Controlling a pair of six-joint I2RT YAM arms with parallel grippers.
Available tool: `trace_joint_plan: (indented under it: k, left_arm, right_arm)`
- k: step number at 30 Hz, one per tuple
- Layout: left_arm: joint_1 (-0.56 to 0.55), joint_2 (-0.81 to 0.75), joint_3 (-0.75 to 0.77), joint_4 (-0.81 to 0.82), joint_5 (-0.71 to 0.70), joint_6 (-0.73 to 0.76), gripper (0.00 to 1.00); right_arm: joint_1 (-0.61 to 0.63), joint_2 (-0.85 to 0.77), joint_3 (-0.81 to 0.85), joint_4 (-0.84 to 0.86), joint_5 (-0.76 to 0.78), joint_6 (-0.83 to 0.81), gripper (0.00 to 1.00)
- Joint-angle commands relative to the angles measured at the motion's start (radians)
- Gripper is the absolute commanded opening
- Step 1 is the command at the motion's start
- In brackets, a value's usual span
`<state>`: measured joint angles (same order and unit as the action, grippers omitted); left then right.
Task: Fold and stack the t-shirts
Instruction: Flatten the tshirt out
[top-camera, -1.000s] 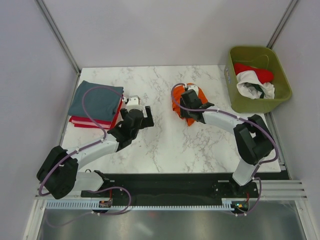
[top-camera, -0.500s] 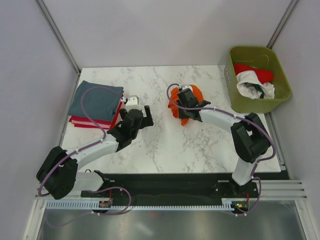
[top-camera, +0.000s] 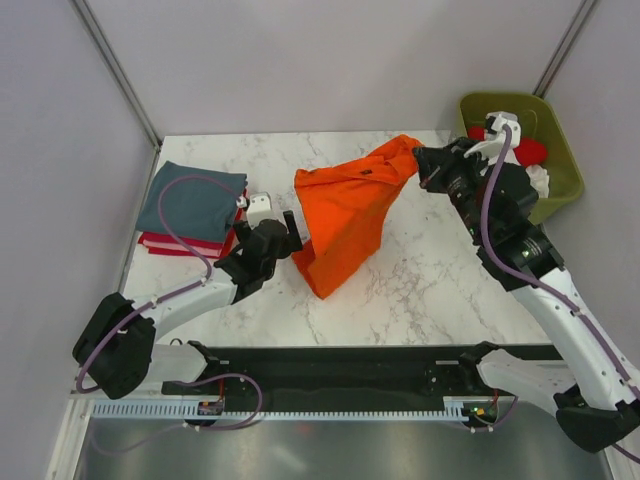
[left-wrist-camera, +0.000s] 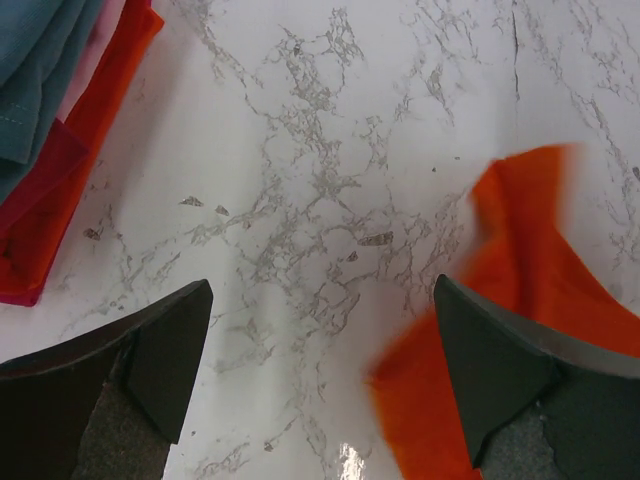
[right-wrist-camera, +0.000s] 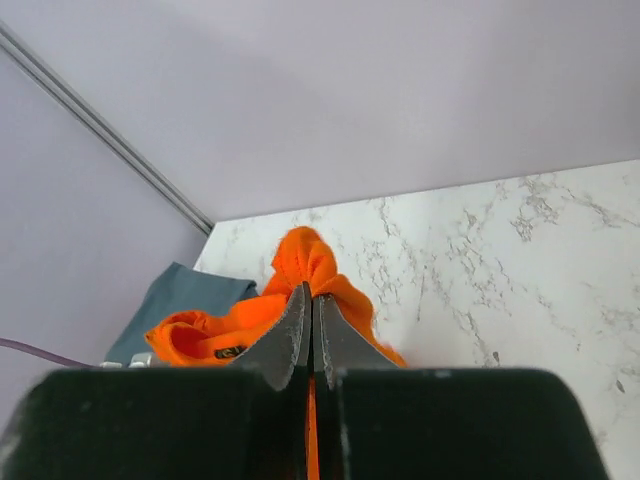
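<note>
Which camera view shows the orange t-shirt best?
Top external: the whole orange t-shirt hangs spread from the right claw. The left wrist view catches only a blurred edge, and the right wrist view only a bunch pinched at its tips.

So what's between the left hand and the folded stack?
Only bare marble table, as the left wrist view shows; the left hand hovers open, apart from the folded stack.
</note>
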<state>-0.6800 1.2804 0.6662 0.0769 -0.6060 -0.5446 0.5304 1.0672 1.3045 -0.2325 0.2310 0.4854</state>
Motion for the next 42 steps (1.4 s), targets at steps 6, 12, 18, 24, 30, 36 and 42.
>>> trace_joint_plan:
  k: [6,12,18,24,30,36,42]
  left_arm:
    - [0.005,-0.049,0.003,-0.005,-0.061,-0.041,1.0]
    - [0.005,-0.029,0.021,0.056,0.142,0.055,0.97]
    - [0.003,0.057,0.056,0.107,0.428,0.12,0.94]
    - [0.003,0.249,0.228,-0.052,0.428,0.097,0.92]
    - [0.008,0.414,0.424,-0.27,0.353,0.017,0.9]
    - [0.017,0.551,0.567,-0.388,0.293,-0.044,0.81]
    - [0.017,0.622,0.627,-0.385,0.356,-0.052,0.78]
  right_arm:
    - [-0.003,-0.039,-0.29,-0.102,-0.116,0.022,0.0]
    - [-0.003,-0.219,-0.436,-0.16,0.011,0.021,0.0]
    - [-0.003,-0.341,-0.621,-0.192,0.031,0.113,0.0]
    - [-0.003,-0.564,-0.758,-0.257,0.204,0.272,0.0]
    - [-0.004,-0.811,-0.837,-0.281,0.275,0.303,0.02]
    - [-0.003,-0.862,-0.847,-0.291,0.258,0.286,0.0]
    - [-0.003,-0.806,-0.844,-0.294,0.238,0.292,0.0]
